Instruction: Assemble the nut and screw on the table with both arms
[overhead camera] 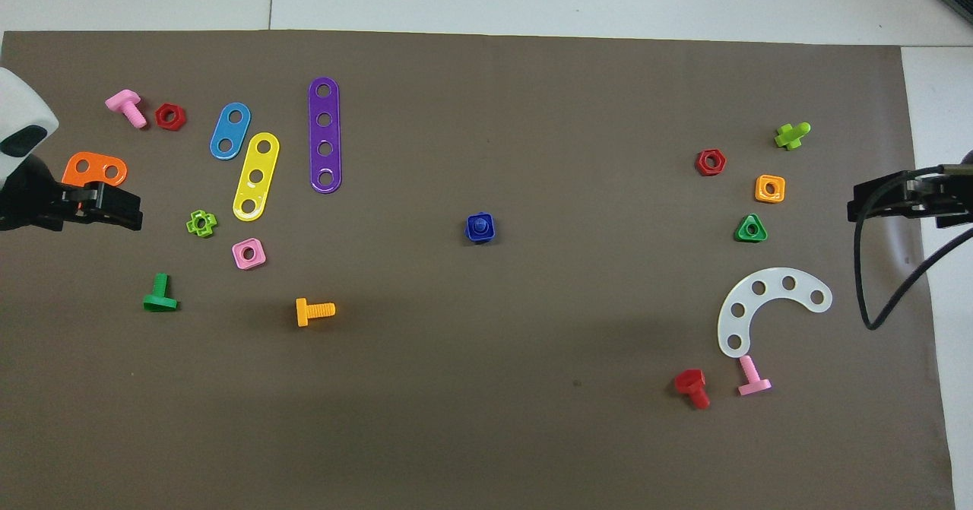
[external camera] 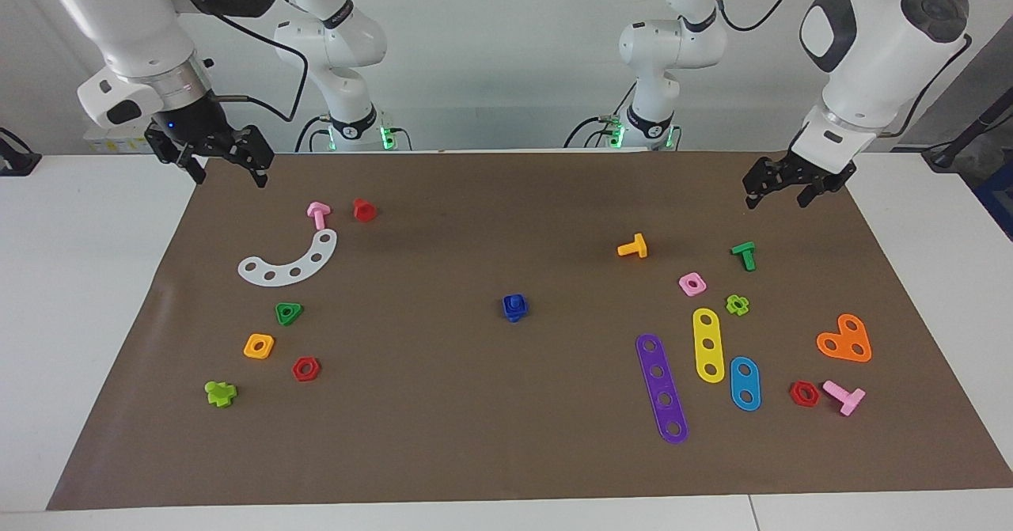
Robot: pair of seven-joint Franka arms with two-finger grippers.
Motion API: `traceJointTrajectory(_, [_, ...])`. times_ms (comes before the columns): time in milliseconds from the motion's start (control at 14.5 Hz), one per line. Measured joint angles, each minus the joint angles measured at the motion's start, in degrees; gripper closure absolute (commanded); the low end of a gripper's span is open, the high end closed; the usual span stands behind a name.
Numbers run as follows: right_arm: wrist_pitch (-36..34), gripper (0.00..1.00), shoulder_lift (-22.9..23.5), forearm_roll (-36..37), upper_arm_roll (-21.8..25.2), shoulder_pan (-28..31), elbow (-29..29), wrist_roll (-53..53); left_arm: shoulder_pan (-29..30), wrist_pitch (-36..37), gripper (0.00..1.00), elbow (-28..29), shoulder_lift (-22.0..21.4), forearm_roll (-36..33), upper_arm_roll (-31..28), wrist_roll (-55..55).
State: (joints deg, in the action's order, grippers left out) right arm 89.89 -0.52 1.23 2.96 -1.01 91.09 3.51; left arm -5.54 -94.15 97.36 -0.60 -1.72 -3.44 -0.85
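The dark blue nut [external camera: 514,308] and the dark blue screw [external camera: 514,300] stand joined as one small stack in the middle of the brown mat [external camera: 506,444] on the table. In the overhead view the stack [overhead camera: 480,227] looks squarish with a round stub in its centre. My left gripper [external camera: 791,185] [overhead camera: 103,206] is open and empty, raised over the mat's edge at the left arm's end. My right gripper [external camera: 214,159] [overhead camera: 897,198] is open and empty, raised over the mat's edge at the right arm's end. Both are well apart from the blue stack.
Toward the left arm's end lie an orange bolt [external camera: 633,247], a pink square nut [external camera: 692,283], a green bolt [external camera: 744,255], purple [external camera: 662,388], yellow and blue strips. Toward the right arm's end lie a white curved strip [external camera: 289,262], a pink bolt, a red nut and other small parts.
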Motion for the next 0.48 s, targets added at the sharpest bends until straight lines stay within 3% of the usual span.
traceJointTrajectory(481, [0.0, 0.0, 0.0, 0.0, 0.0, 0.0, 0.0, 0.0, 0.0, 0.5, 0.0, 0.0, -3.7, -1.0, 1.2, 0.3])
